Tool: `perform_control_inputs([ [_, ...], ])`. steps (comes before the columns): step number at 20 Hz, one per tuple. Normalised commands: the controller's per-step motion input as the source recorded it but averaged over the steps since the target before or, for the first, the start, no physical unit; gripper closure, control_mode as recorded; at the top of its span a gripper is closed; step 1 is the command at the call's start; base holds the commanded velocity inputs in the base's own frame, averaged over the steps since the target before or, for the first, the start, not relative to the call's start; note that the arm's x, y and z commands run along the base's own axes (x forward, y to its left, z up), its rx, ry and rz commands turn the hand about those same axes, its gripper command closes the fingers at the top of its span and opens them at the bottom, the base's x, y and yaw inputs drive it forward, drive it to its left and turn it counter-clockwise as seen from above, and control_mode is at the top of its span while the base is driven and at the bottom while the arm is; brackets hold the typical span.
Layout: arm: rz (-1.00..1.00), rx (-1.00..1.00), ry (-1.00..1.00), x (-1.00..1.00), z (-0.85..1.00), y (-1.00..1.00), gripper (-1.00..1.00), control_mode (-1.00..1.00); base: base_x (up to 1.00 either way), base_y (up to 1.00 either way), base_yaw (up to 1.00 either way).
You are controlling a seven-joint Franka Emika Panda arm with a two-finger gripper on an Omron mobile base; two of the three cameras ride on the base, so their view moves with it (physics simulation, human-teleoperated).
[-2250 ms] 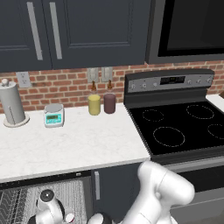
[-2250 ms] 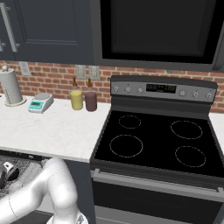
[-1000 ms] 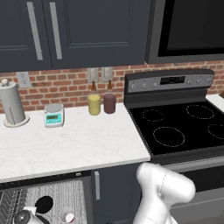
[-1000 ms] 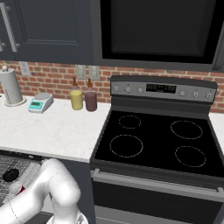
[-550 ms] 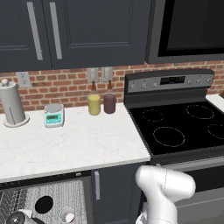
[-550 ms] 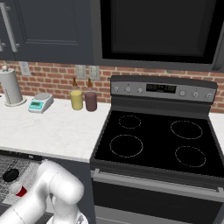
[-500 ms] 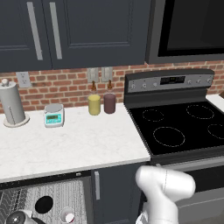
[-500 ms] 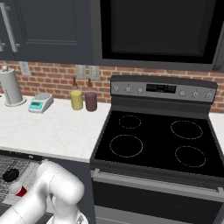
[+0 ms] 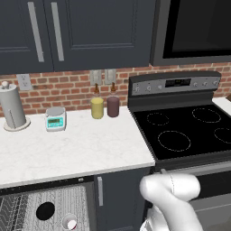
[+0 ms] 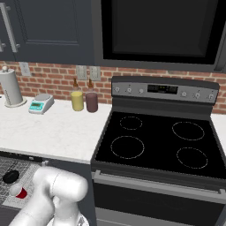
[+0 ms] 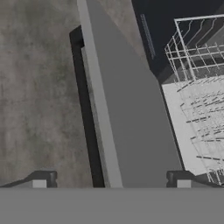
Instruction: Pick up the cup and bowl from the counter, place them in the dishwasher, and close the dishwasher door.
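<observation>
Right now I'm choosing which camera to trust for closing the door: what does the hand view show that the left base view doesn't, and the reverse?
Hand view alone: the dishwasher door seen close, its bar handle along one edge, the floor beyond it, and the end effector with fingers spread on either side of the door's edge. Left base view alone: the bowl and the cup lying in the rack, plus the counter and stove. Both show the dishwasher's wire rack.

cup [image 9: 69,222] on its side in dishwasher [image 9: 58,203] rack | bowl [image 9: 44,210] beside | door [image 11: 131,127] open
</observation>
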Motion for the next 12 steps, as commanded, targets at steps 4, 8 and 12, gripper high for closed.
perform_control_inputs([
  [4,-0.05,0.12,0.00,-0.35,0.49,-0.70,-1.00,-1.00,0.00,0.00,0.00],
  [8,-0.04,0.12,0.00,-0.31,0.38,-0.46,-1.00,-1.00,0.00,0.00,0.00],
  [12,0.00,0.09,0.03,-0.11,0.02,-0.37,-1.00,-1.00,0.00,0.00,0.00],
])
